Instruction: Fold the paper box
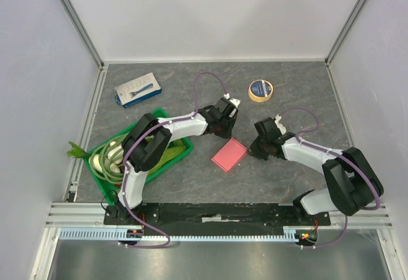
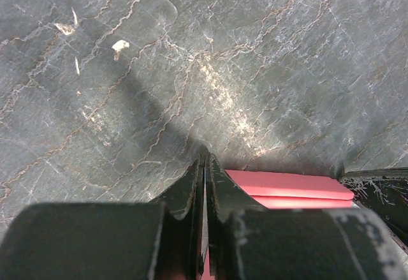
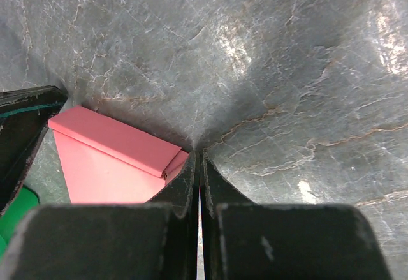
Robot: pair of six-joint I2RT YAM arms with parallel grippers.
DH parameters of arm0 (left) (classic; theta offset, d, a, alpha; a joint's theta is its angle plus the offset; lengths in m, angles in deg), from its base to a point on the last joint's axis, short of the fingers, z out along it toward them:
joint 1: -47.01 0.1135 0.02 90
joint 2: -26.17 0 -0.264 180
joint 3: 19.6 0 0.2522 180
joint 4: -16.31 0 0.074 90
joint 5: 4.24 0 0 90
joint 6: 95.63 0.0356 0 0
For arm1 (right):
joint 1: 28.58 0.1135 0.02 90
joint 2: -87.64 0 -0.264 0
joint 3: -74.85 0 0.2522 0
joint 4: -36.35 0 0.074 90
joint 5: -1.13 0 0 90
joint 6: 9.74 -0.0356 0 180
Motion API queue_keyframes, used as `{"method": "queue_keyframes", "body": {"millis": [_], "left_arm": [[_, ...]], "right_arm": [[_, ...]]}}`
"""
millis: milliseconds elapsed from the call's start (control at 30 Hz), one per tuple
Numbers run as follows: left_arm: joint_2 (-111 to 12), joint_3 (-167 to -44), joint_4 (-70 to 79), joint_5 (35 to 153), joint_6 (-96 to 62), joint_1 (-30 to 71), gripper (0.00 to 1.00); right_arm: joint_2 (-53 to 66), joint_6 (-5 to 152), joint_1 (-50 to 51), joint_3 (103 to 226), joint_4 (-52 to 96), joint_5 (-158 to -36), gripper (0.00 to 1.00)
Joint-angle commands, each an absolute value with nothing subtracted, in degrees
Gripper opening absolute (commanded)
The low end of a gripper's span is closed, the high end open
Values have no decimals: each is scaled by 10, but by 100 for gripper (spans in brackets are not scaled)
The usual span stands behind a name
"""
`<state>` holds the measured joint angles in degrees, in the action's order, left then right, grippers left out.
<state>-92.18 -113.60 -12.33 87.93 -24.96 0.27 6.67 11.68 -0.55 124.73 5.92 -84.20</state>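
The paper box (image 1: 229, 155) is a flat pink-salmon rectangle lying on the dark table between my two grippers. My left gripper (image 1: 224, 129) is shut, its tips down at the table by the box's far corner. In the left wrist view the jaws (image 2: 205, 159) are pressed together, with the box (image 2: 287, 187) just right of them. My right gripper (image 1: 256, 148) is shut at the box's right corner. In the right wrist view its tips (image 3: 198, 155) touch the table beside the box (image 3: 108, 159). I cannot tell whether either gripper pinches any card.
A green crate (image 1: 185, 146) of vegetables stands at the left, under the left arm. A blue-and-white flat package (image 1: 138, 89) lies at the back left. A tape roll (image 1: 261, 90) lies at the back right. Walls enclose the table.
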Motion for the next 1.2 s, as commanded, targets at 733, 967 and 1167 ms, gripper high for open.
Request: {"method": "queue_keyframes", "body": {"millis": [733, 967, 1167], "left_arm": [[-913, -1094, -79, 1017, -253, -50, 5], [-917, -1075, -26, 1108, -265, -51, 5], [-905, -1132, -140, 910, -244, -24, 14]], "right_arm": [[-46, 93, 37, 1326, 75, -810, 0], [-21, 128, 46, 1313, 127, -779, 0], [28, 222, 45, 1282, 48, -721, 7]]}}
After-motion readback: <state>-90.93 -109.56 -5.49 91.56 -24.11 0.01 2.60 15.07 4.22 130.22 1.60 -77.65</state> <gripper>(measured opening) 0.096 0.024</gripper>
